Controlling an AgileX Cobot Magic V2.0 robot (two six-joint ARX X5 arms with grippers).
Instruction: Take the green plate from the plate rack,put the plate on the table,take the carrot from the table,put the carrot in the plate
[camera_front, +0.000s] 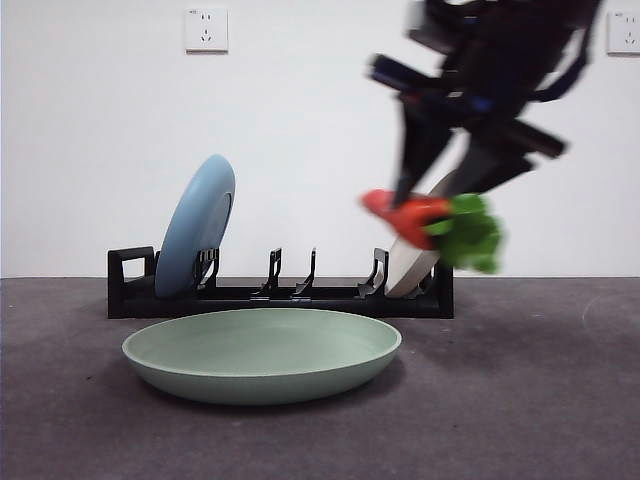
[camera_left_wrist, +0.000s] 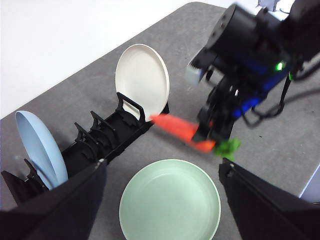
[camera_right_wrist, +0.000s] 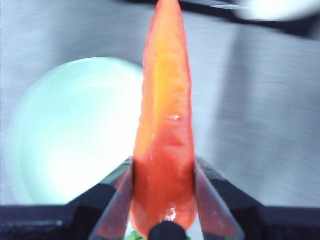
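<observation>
The green plate (camera_front: 262, 354) lies flat on the table (camera_front: 540, 400) in front of the plate rack (camera_front: 280, 292). It also shows in the left wrist view (camera_left_wrist: 170, 206) and the right wrist view (camera_right_wrist: 70, 130). My right gripper (camera_front: 420, 205) is shut on the carrot (camera_front: 415, 215), held in the air to the right of the plate, its green leaves (camera_front: 468, 233) hanging right. The carrot shows in the left wrist view (camera_left_wrist: 175, 127) and large in the right wrist view (camera_right_wrist: 164, 125). My left gripper (camera_left_wrist: 162, 172) is open and empty, high above the plate.
A light blue plate (camera_front: 195, 225) stands in the rack's left end and a cream plate (camera_front: 415, 262) at its right end, behind the carrot. The rack's middle slots are bare. A wall with sockets stands behind the table.
</observation>
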